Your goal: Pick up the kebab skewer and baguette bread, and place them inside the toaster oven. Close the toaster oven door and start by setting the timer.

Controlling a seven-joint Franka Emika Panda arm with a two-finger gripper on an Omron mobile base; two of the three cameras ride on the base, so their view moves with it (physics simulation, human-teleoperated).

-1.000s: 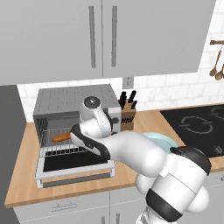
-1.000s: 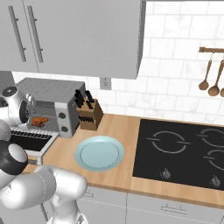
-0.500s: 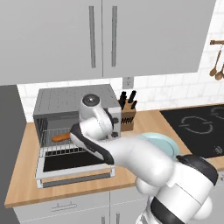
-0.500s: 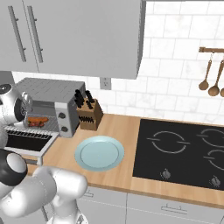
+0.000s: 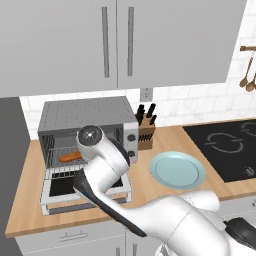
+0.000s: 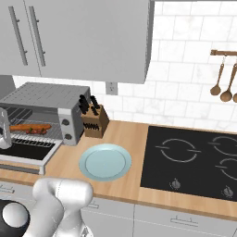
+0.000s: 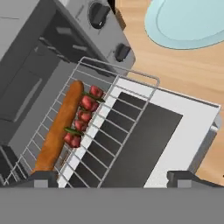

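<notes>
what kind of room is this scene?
A home-style kitchen, rendered rather than real. A toaster oven sits on a wooden counter beside a black cooktop, with a knife block against the white tiled wall.

Landmark = plate [image 6: 105,161]: pale blue, round, nothing on it, flat on the wooden bench [image 6: 125,139]. Knife block [image 6: 94,121] just behind the plate toward the wall, dark handles sticking up. Black cooktop [image 6: 194,159] right of the plate, set into the bench, ring burners, small knobs along its front edge. Wall outlet [image 6: 111,87] above the knife block on the white tile. Wooden spoons [image 6: 221,81] hang on a rail far right of the plate, above the cooktop. Grey cabinets [image 5: 117,42] overhead with vertical bar handles. Drawer fronts below the bench edge.
</notes>
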